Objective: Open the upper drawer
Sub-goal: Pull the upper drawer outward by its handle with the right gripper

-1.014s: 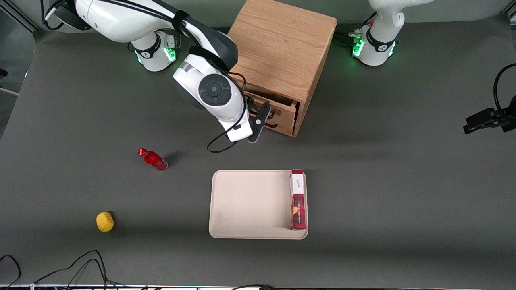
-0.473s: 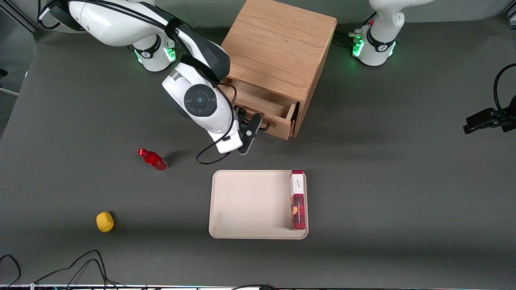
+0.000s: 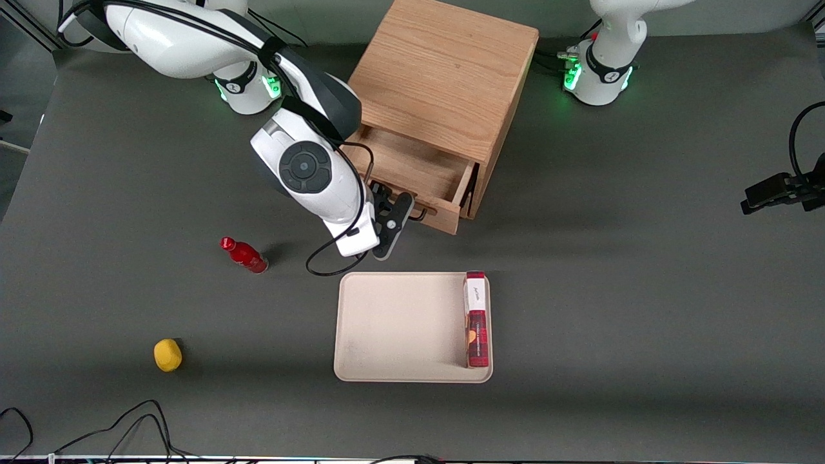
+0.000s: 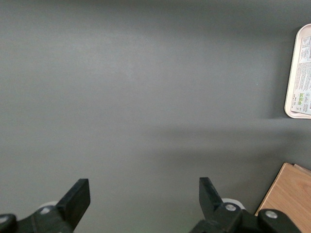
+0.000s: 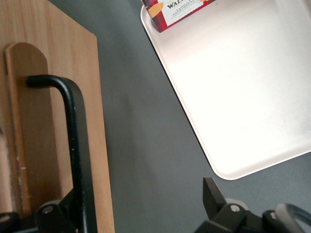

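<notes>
The upper drawer (image 3: 412, 169) has slid farther out of the cabinet (image 3: 445, 77); the gripper (image 3: 412, 212) on its handle (image 5: 73, 145) has drawn back toward the tray (image 3: 399, 325).

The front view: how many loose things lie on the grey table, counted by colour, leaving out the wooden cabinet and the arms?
Red: 2, the small red bottle and the red biscuit box standing in the tray.
Yellow: 1, the round yellow fruit.
Beige: 1, the flat beige tray.
Total: 4.

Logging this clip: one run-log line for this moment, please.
task: open upper drawer | upper drawer: partly out | hand: open, at handle
</notes>
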Controlling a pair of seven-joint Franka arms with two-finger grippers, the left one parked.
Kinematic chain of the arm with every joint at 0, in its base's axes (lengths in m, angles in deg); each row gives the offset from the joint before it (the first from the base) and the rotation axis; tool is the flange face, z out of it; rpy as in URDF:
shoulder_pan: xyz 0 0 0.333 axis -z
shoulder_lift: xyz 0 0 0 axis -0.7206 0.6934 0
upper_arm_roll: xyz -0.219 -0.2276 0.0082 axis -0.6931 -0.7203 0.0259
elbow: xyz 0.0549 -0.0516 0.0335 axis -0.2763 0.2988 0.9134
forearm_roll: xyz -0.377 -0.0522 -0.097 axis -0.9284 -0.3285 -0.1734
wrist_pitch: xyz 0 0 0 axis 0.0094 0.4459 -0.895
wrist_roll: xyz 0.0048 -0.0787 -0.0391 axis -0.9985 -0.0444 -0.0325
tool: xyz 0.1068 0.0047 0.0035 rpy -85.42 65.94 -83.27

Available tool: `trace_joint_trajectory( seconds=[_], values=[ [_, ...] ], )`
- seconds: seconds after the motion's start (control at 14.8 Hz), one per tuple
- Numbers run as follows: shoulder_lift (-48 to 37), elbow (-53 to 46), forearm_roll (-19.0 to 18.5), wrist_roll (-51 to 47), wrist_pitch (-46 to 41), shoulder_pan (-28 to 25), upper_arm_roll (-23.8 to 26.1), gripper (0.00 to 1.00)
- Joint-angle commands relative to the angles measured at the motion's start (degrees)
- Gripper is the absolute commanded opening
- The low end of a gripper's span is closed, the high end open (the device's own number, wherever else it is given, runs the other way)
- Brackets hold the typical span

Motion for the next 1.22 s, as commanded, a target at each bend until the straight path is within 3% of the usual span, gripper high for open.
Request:
trace_joint_trajectory(
  seconds=[0.0,1.15],
  values=[
    [2.0,-3.1,-1.0,1.6,0.2,-0.4,-1.0,1.0],
    [2.9,-7.9,-0.7,10.0,-0.1,1.1,-4.8,1.0]
  ],
)
